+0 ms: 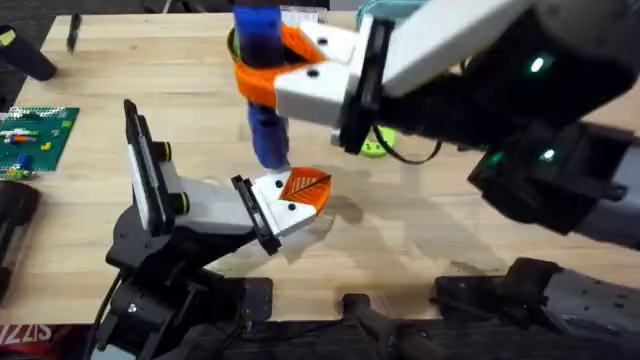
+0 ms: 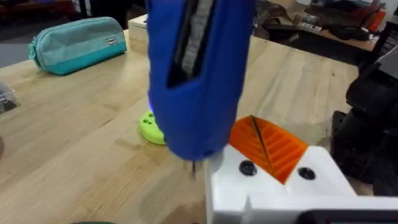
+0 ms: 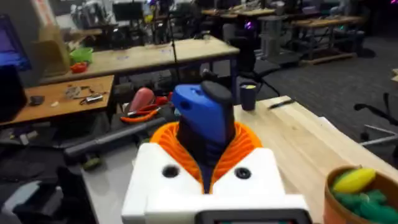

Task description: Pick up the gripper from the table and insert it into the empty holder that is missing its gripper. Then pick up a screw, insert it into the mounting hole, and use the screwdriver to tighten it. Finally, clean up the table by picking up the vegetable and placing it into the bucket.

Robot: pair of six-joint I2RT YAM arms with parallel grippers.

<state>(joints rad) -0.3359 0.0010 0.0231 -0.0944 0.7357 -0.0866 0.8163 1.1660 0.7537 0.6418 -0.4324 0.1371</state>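
My right gripper (image 1: 262,75), white with orange pads, is shut on the upright blue screwdriver (image 1: 266,120) near its top. In the right wrist view the screwdriver (image 3: 205,118) stands between the orange pads (image 3: 245,146). Its thin tip (image 2: 194,168) hangs just beside the white holder (image 2: 280,186), touching or nearly so. The orange lattice gripper (image 2: 267,146) sits seated in that holder (image 1: 280,205) on the left arm's end (image 1: 290,200). Two black dots show on the holder's face. A small lime-green round thing (image 1: 378,145) lies on the table behind the screwdriver. The bucket (image 3: 364,199) holds yellow and green pieces.
A teal pouch (image 2: 78,43) lies at the table's far side. A green brick plate (image 1: 35,135) sits at the left edge, and a black pen (image 1: 72,30) lies at the far left. The right arm's dark body (image 1: 540,130) spans the right side. Bare wood lies in front of the holder.
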